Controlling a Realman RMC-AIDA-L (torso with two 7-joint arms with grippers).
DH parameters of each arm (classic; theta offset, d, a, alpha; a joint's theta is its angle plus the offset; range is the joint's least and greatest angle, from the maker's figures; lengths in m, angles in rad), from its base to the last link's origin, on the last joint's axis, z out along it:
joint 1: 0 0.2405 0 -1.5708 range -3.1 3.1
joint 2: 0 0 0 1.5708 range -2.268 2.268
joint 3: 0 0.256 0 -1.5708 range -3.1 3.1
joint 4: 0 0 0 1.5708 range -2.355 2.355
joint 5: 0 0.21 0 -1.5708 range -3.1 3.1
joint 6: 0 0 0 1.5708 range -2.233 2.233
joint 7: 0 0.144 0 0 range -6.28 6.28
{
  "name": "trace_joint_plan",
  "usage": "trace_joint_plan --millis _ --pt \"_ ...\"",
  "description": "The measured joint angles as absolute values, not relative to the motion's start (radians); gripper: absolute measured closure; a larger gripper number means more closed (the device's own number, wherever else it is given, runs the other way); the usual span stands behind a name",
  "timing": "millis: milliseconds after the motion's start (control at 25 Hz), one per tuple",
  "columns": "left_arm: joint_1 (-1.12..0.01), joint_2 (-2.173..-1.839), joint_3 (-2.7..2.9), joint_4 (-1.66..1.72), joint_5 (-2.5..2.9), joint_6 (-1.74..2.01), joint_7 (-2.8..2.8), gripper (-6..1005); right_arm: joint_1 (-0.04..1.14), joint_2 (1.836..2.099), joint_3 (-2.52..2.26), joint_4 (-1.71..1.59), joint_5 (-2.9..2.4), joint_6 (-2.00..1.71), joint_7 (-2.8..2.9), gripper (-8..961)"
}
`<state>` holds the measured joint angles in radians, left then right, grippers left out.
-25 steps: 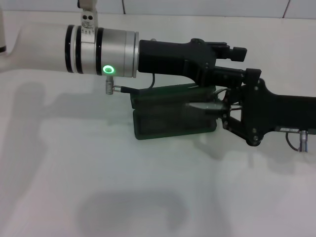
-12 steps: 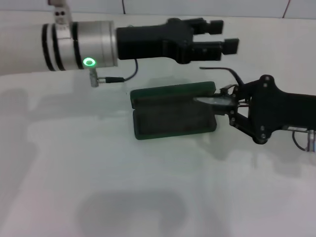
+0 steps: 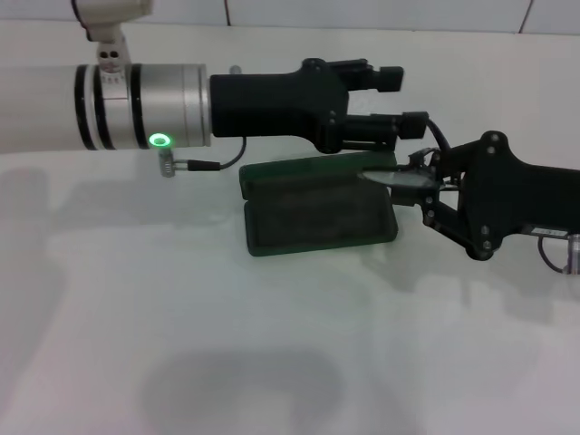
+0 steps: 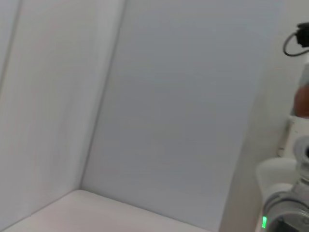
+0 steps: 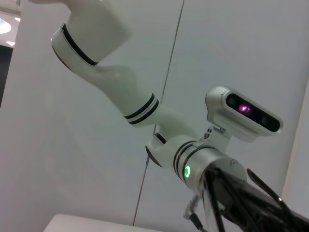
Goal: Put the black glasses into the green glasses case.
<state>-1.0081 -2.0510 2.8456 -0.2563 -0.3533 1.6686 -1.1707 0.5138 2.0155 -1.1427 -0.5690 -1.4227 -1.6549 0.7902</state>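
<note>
The green glasses case point(image 3: 319, 207) lies open on the white desk point(image 3: 272, 344), its dark-lined tray facing up and its lid folded back on the far side; the black glasses point(image 3: 419, 145) show only as a thin dark loop at the case's right end, between the two end effectors, and the right one holds them; the left end effector point(image 3: 399, 100) reaches across above the case's far edge, its two fingers held apart; the right end effector point(image 3: 385, 177) sits at the case's right end, its fingertips drawn together to a point over the rim.
</note>
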Motion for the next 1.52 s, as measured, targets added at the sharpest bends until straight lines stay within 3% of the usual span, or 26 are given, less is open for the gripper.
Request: trace_joint_plan --millis 840,1080,1240,1520 --pt "-1.031 -2.057 2.845 -0.261 -0.337 1.690 -1.098 210 0.520 2.012 -1.143 -0.569 -1.426 -1.646 0.825 801" --pt "-0.986 -2.058 2.844 -0.307 -0.455 1.652 -1.092 210 0.511 2.015 -1.154 -0.569 -1.438 -1.622 0.807 798" --pt "-0.915 -2.063 2.844 -0.342 -0.631 1.571 -1.110 210 0.502 2.025 -1.240 -0.605 -1.447 -1.465 0.756 796" --pt "-0.851 -2.038 2.844 -0.344 -0.719 1.550 -1.182 210 0.454 2.027 -1.676 -0.820 -1.338 -0.928 0.819 793"
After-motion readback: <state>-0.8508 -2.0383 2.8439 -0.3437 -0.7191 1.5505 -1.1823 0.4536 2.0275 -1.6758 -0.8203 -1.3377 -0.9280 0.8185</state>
